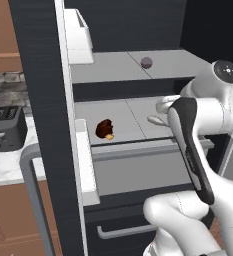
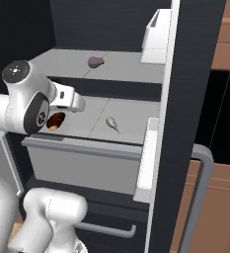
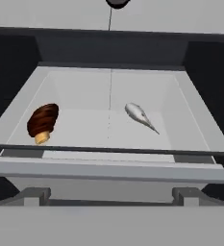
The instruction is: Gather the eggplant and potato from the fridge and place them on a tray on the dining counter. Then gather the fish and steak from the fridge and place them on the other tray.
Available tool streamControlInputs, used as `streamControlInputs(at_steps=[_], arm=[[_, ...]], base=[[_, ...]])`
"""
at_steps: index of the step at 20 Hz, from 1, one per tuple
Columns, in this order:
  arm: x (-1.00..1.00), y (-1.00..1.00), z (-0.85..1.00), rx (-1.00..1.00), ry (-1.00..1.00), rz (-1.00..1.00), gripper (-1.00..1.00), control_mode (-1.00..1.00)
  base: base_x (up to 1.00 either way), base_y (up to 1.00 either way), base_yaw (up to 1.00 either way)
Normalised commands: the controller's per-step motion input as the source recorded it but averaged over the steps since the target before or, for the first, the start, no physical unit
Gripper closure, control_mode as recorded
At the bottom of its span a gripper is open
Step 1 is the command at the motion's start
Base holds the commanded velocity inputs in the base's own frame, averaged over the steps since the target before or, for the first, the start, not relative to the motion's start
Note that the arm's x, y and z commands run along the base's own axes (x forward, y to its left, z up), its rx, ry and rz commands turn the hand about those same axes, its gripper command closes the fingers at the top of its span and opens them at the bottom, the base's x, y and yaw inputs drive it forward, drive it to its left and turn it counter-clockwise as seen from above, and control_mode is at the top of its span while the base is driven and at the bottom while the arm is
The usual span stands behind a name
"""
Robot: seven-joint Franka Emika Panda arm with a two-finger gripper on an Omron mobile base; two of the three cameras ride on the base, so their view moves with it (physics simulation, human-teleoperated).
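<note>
Left base view: we see the arm rise from lower right, elbow bent, forearm reaching fwd into the open fridge (image 1: 43,75) at middle-shelf height; the gripper (image 1: 164,106) is partly hidden by the wrist, so jaw state isn't readable here. Just below and beyond the hand lies part of the fish (image 1: 155,120); well off to the hand's left on the same shelf sits the steak (image 1: 104,129), dark brown w/ a pale end. One shelf up, above the hand, a small purple eggplant (image 1: 146,62). Right base view: the wrist is level, pointing into the fridge; fish (image 2: 112,124) lies ahead and to the hand's right, apart from it, steak (image 2: 56,120) tucked just under and behind the wrist, eggplant (image 2: 96,61) on the shelf above. Hand view: we look down into the shelf over its front lip; fingertips (image 3: 190,194) stand wide apart at the bottom corners, nothing betw. them. Fish (image 3: 141,116) ahead-right, steak (image 3: 42,122) ahead-left, both clear of the fingers; eggplant (image 3: 117,3) at top edge.
</note>
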Motion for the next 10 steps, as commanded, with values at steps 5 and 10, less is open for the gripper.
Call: streamControlInputs(at_steps=[5,10], arm=[[0.31,0.25,0.39,0.00,-0.03,0.02,-1.00,-1.00],[0.09,0.00,0.37,0.00,-0.04,-0.02,-1.00,-1.00]], base=[[0.00,0.00,0.00],[0.00,0.00,0.00]])
